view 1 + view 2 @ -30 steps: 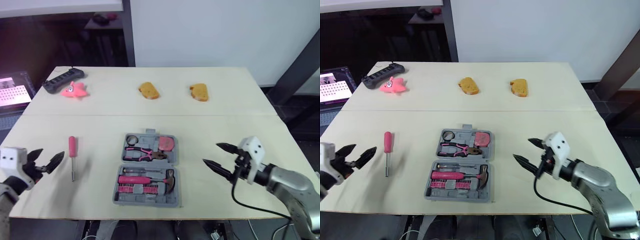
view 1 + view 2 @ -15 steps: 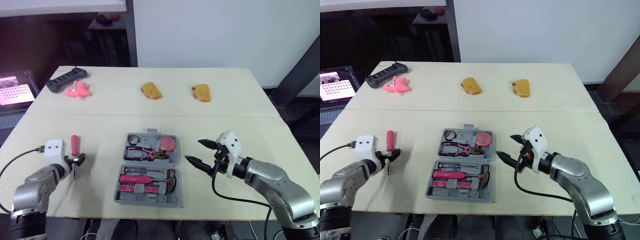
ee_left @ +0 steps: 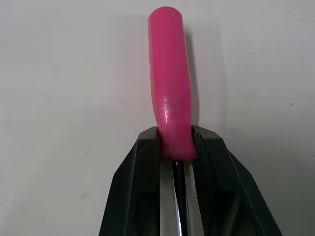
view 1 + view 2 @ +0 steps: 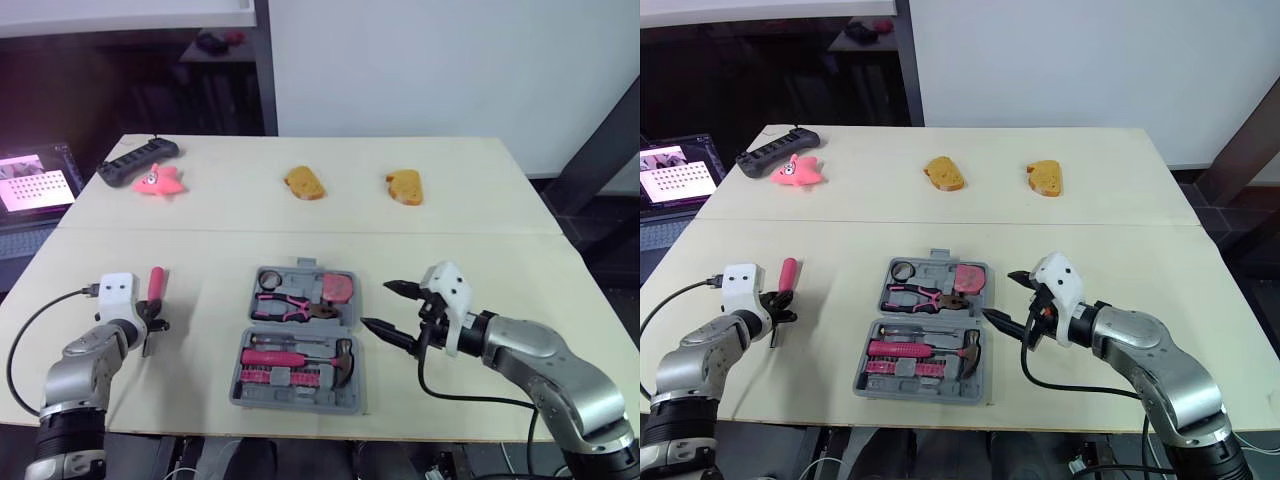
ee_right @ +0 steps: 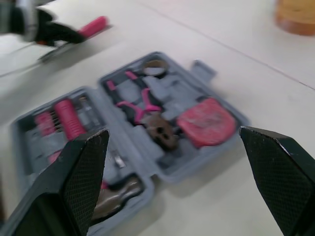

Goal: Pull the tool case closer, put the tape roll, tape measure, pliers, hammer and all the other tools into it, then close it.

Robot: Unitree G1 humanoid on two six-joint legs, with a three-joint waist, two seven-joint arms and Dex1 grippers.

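Observation:
The grey tool case (image 4: 297,404) lies open in the middle of the near table half. It holds the tape roll (image 4: 267,277), pink pliers (image 4: 290,306), pink tape measure (image 4: 338,289) and hammer (image 4: 300,357). A pink-handled screwdriver (image 4: 155,285) lies on the table left of the case. My left gripper (image 4: 150,320) is shut on the handle's lower end (image 3: 170,88), one finger (image 3: 142,167) pressed against each side. My right gripper (image 4: 376,305) is open just right of the case, nothing between its fingertips (image 5: 83,167).
On the far half of the table lie two yellow-brown bread pieces (image 4: 303,182) (image 4: 404,186), a pink starfish toy (image 4: 158,180) and a black power strip (image 4: 137,158). A lit screen (image 4: 35,180) stands beyond the table's left edge.
My left gripper has closed on the screwdriver's handle. My right gripper has moved left, closer to the case's right side. The camera has shifted a little.

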